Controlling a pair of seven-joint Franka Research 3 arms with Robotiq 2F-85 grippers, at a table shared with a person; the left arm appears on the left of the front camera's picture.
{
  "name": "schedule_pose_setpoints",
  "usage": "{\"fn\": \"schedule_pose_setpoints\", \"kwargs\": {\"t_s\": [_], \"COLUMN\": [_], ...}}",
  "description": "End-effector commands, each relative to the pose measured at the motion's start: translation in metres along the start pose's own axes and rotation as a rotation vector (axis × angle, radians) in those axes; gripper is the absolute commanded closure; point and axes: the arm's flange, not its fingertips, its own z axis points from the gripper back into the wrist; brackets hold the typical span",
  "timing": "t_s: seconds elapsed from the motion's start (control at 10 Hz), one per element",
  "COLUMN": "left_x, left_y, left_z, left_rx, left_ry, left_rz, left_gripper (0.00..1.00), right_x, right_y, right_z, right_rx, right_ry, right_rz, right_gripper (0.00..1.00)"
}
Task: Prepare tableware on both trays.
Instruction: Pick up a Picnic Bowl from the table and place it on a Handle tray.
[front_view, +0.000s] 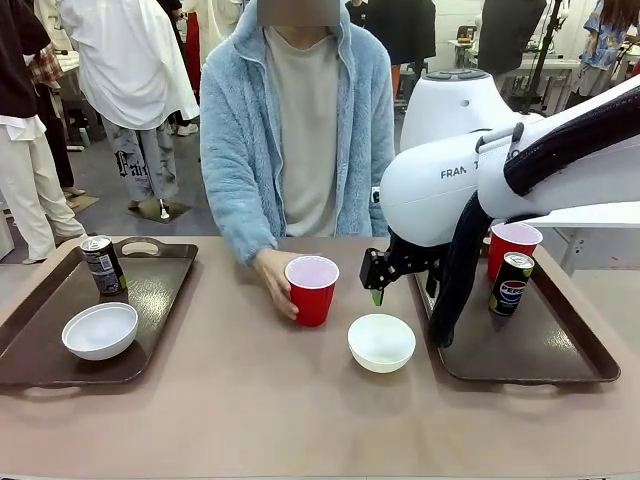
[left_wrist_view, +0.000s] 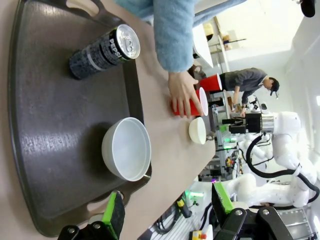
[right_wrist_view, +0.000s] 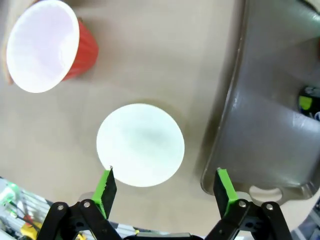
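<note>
Just now the right gripper hangs, fingers spread wide, over the small white round bowl on the bare table. The dark brown rectangular plastic tray lies at its 3 o'clock. An off-centre descent could snag that rim, or skid the bowl toward the red plastic cup at 10 o'clock. The left gripper is equally wide and empty.

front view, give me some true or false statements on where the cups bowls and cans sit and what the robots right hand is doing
1. The left tray holds a white bowl and a dark can. True.
2. The Pepsi can lies on its side. False: it stands upright on the right tray.
3. The person's hand touches the red cup between the trays. True.
4. The second bowl sits inside the right tray. False: it is on the table beside it.
5. The robot's right hand is shut on the second bowl. False: it is open, not touching it.
</note>
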Motion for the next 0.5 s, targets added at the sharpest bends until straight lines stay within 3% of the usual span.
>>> {"fn": "schedule_pose_setpoints", "kwargs": {"t_s": [0.0,0.1,0.4], "left_x": [-0.001,-0.001,-0.001], "left_y": [0.001,0.001,0.001], "left_z": [0.002,0.002,0.002], "left_rx": [-0.012,-0.012,-0.012], "left_ry": [-0.002,-0.002,-0.002], "left_rz": [-0.017,-0.017,-0.017], "left_gripper": [0.07,0.07,0.07], "right_x": [-0.061,-0.104,-0.110], "right_y": [-0.012,-0.034,-0.040], "right_z": [0.032,0.054,0.061], "right_rx": [-0.006,0.069,0.145], "right_ry": [0.156,0.146,0.117], "right_rz": [0.034,0.111,0.110], "right_gripper": [0.00,0.00,0.00]}}
